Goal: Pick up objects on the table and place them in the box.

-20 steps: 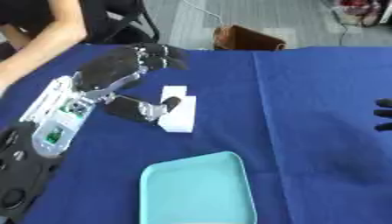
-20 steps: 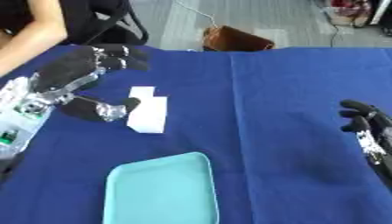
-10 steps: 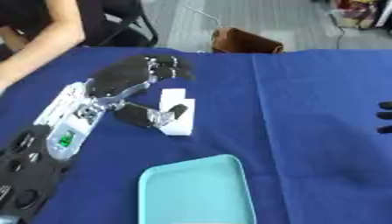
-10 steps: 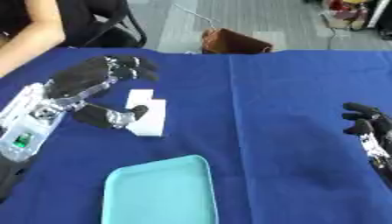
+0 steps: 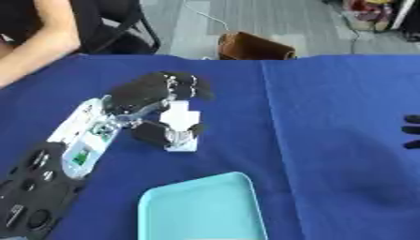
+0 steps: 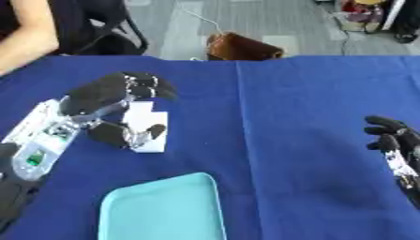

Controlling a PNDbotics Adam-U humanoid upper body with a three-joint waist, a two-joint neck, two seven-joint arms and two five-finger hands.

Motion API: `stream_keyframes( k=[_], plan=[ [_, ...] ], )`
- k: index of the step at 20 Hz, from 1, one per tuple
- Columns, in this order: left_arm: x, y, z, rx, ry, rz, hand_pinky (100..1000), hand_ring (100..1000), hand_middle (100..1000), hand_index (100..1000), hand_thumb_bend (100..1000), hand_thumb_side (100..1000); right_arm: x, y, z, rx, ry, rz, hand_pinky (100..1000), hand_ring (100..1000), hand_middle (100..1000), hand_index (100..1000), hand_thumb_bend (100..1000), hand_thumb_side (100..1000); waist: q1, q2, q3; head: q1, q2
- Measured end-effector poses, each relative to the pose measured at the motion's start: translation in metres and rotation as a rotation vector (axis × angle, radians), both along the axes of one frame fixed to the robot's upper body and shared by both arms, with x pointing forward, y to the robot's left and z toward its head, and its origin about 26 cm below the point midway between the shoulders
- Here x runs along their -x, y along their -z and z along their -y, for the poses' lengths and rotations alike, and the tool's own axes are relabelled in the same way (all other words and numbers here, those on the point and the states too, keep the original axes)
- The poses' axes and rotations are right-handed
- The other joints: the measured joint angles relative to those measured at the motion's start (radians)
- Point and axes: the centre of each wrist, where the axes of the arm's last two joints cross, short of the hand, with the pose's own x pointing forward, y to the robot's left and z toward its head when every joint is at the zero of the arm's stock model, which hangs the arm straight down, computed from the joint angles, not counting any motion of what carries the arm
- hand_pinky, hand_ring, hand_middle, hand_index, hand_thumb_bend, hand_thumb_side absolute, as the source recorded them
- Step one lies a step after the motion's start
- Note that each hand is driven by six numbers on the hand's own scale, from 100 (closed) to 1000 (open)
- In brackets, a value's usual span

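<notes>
Left hand [image 5: 152,93] over the white block [image 5: 179,129], left half of the table [image 5: 328,117], toward the far edge. Fingers curl over the block's far end, thumb sits against its near side; reads as closing on the block, block apparently resting on the cloth, not lifted yet. Forearm runs down to the near-left corner.

Tray [image 5: 201,211], teal, shallow, at the near edge just right of the forearm, near the block but apart from it. This looks like the "box"; nothing in it that shows.

Right hand [image 6: 390,138] at the right edge, fingers relaxed and spread, holding nothing, idle, well apart from block and tray.

Risks, my read:
- Block is only partly covered by the fingers; grip sits at one end, so it could pivot or slip out on lift.
- Thumb pushing from the near side may slide the block on the cloth rather than pinch it.
- Tray wall is low and the tray is light-looking; a drop from height could bounce the block out, or the hand could nudge the tray.
- Forearm passes close to the tray's left corner on the way over.

Around: brown bag [image 5: 254,47] on the floor beyond the far edge, a person's arm [image 5: 45,42] at the far-left corner, not touching anything. Nothing lies between block and tray.
</notes>
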Motion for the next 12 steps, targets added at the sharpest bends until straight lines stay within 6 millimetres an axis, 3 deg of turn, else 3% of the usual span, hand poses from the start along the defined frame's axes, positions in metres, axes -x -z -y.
stream_keyframes(
  k=[12],
  plan=[
    [-0.0034, 0.0054, -0.0069, -0.054, -0.058, 0.022, 685, 655, 724, 792, 285, 786, 0.0, 0.0, 0.0003, -0.002, 0.0, 0.0, 698, 826, 851, 907, 100, 912, 0.004, 0.007, 0.008, 0.012, -0.007]
  ],
)
